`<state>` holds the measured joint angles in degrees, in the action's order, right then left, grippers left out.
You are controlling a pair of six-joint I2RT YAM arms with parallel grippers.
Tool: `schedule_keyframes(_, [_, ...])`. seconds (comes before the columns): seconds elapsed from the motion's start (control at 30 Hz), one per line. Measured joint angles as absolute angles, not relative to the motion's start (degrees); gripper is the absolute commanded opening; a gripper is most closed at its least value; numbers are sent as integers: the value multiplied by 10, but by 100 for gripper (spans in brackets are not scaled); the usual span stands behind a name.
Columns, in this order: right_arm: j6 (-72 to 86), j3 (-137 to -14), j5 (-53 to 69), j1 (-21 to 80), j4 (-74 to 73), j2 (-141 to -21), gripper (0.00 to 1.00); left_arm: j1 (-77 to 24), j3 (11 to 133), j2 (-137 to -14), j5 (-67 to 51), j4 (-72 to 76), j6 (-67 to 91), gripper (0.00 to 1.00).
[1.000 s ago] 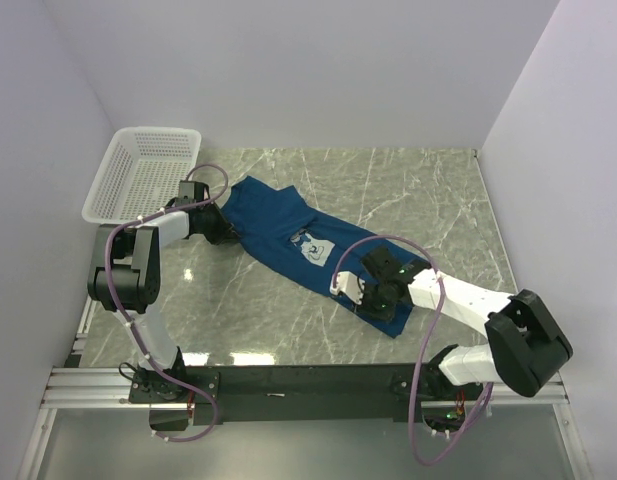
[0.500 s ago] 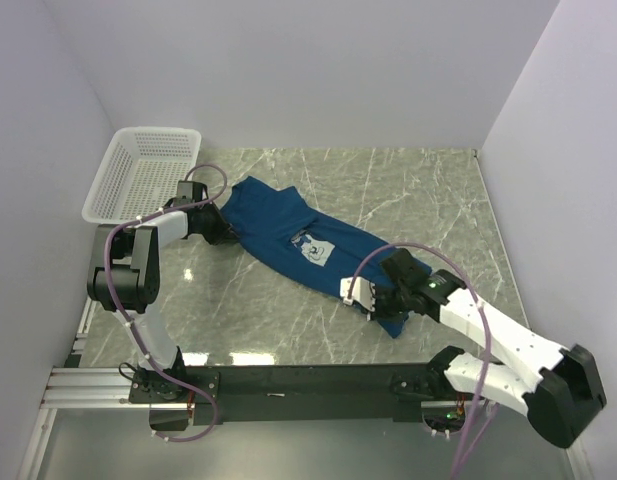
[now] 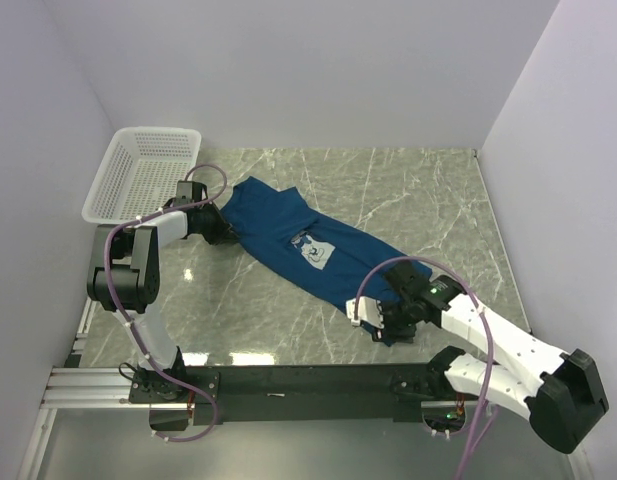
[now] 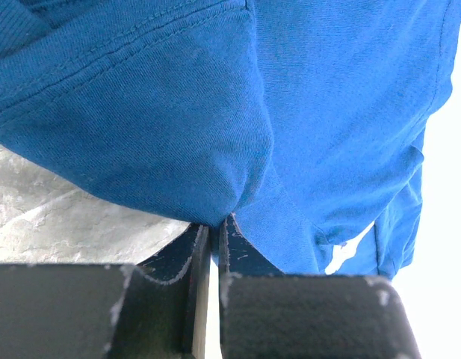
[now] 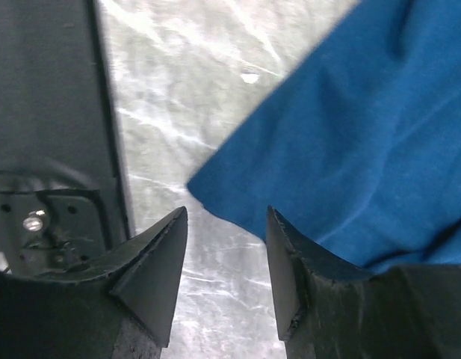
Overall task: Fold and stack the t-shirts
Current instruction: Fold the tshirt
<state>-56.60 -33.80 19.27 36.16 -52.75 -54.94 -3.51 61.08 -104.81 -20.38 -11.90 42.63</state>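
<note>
1. Far left: a white mesh basket (image 3: 143,175) sits at the far-left corner of the green marbled worktop (image 3: 418,200).
2. Just right of the basket, the left tool (image 3: 225,232) is down at the upper-left end of the blue t-shirt (image 3: 288,225). In the wrist view the tool (image 4: 213,224) is clenched, its fingers (image 4: 174,258) nearly together with a fold of the t-shirt (image 4: 215,120) pinched at the tips (the cloth bunches up right there).
3. Middle: the shirt lies mostly flat on the worktop, on a diagonal from far-left to near-right, with its pale square print (image 3: 310,250) facing up around the chest.
4. Right: the right tool (image 3: 386,328) is at the shirt's near-right end. The wrist view shows it (image 5: 226,217) released, fingers (image 5: 159,262) spread and gripping nothing. A corner of the blue hem (image 5: 350,149) lies on the marble (image 5: 178,82) just ahead of the gap.
</note>
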Motion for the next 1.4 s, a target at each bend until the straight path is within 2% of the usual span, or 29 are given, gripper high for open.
schedule_keyframes(0.1, [-548,-346,188,331,-508,-577,50,-34,611,-1048,-206,-119,426,9])
schedule_keyframes(0.2, [-512,-391,209,243,-489,-646,50,-34,611,-1048,-208,-119,422,11])
schedule_keyframes(0.3, [-449,-460,232,170,-438,-715,56,-34,611,-1043,-217,-117,412,19])
schedule_keyframes(0.33, [-423,-488,239,150,-418,-740,57,-34,611,-1039,-222,-115,410,31])
schedule_keyframes(0.37, [-394,-516,246,133,-401,-765,58,-34,610,-1029,-229,-111,404,34])
schedule_keyframes(0.5, [-291,-634,271,100,-352,-886,61,-34,610,-959,-244,-101,387,42])
schedule_keyframes(0.6, [-250,-707,287,83,-343,-976,61,-34,610,-883,-239,-96,368,51])
schedule_keyframes(0.63, [-243,-725,289,74,-341,-1004,61,-34,610,-860,-237,-96,362,57])
schedule_keyframes(0.73, [-239,-751,291,45,-356,-1061,61,-30,606,-781,-222,-91,346,68])
schedule_keyframes(0.83, [-251,-752,287,22,-382,-1084,61,-21,575,-703,-208,-81,337,74])
schedule_keyframes(0.97, [-276,-761,280,7,-417,-1105,59,-4,503,-624,-204,-82,339,73])
schedule_keyframes(1.1, [-303,-770,279,7,-446,-1126,49,9,428,-576,-212,-101,351,73])
schedule_keyframes(1.2, [-319,-772,274,6,-459,-1130,34,13,390,-549,-218,-119,364,73])
schedule_keyframes(1.23, [-323,-772,272,6,-463,-1131,21,13,379,-538,-221,-122,370,73])
schedule_keyframes(1.3, [-329,-772,266,2,-469,-1133,8,13,361,-517,-229,-123,384,73])
schedule_keyframes(1.4, [-332,-770,264,-11,-477,-1135,0,13,331,-493,-245,-114,416,73])
